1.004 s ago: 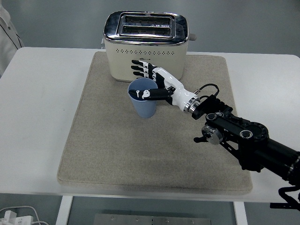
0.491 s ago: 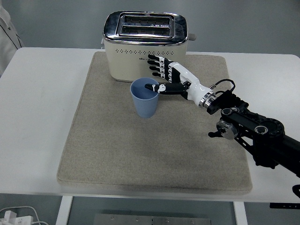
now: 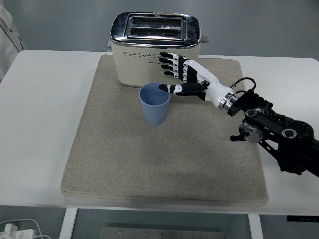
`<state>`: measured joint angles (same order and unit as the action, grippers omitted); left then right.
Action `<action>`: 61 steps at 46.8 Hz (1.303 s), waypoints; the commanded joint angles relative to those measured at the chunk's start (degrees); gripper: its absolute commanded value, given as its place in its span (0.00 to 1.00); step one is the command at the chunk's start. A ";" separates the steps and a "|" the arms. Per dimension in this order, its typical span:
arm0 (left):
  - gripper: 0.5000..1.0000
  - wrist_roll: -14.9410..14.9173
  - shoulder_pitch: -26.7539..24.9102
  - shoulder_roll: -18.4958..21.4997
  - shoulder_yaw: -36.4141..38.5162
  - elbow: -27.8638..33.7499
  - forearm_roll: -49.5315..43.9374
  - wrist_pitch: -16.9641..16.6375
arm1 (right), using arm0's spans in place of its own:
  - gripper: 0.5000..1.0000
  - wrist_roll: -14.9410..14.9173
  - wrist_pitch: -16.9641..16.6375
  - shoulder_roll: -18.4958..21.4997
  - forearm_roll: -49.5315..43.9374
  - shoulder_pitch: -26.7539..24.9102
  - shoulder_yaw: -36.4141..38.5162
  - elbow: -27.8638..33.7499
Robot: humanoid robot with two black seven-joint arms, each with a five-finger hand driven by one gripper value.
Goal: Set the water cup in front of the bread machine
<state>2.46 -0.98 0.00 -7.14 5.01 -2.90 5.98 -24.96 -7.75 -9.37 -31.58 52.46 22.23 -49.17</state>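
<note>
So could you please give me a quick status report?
Right hand open, beside cup, holding nothing. Left not visible. Cup upright on mat, before toaster. Nothing in the way.

Cup upright on the mat, before the toaster.
The right hand hovers just right of the cup, fingers spread, thumb tip at its rim; nothing held. White table underneath.

Bright, even light apparently from overhead, soft faint shadows beneath the blue cup and black arm, mild glare on the toaster's chrome top, sharp focus throughout, slight edge distortion perhaps.
</note>
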 commanded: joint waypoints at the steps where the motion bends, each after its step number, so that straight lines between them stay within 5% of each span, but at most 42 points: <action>1: 1.00 0.00 0.01 0.00 0.02 0.00 0.00 0.00 | 0.85 -0.01 -0.25 -1.00 0.12 0.01 0.89 -0.05; 21: 1.00 0.00 -0.07 0.00 -0.07 0.00 0.00 0.00 | 0.85 -2.90 -6.66 -8.73 0.65 -0.34 5.10 -1.54; 37: 1.00 0.00 -0.07 0.00 0.02 0.00 0.00 0.00 | 0.87 -3.35 -6.66 -10.31 3.80 -0.43 8.18 -1.02; 45: 1.00 0.00 -0.07 0.00 0.02 0.00 0.00 0.00 | 0.87 -3.17 -3.51 -10.14 6.53 -0.60 7.83 -0.31; 55: 1.00 0.00 -0.07 0.00 -0.07 0.00 0.00 0.00 | 0.86 -2.29 4.75 -9.00 6.80 -1.74 7.66 1.53; 61: 1.00 0.00 -0.07 0.00 0.02 0.00 0.00 0.00 | 0.86 0.69 7.75 -7.33 8.47 -1.83 7.48 2.58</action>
<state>2.46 -0.99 0.00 -7.14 5.00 -2.90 5.98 -25.72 -1.12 -17.19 -24.02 50.65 29.77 -47.27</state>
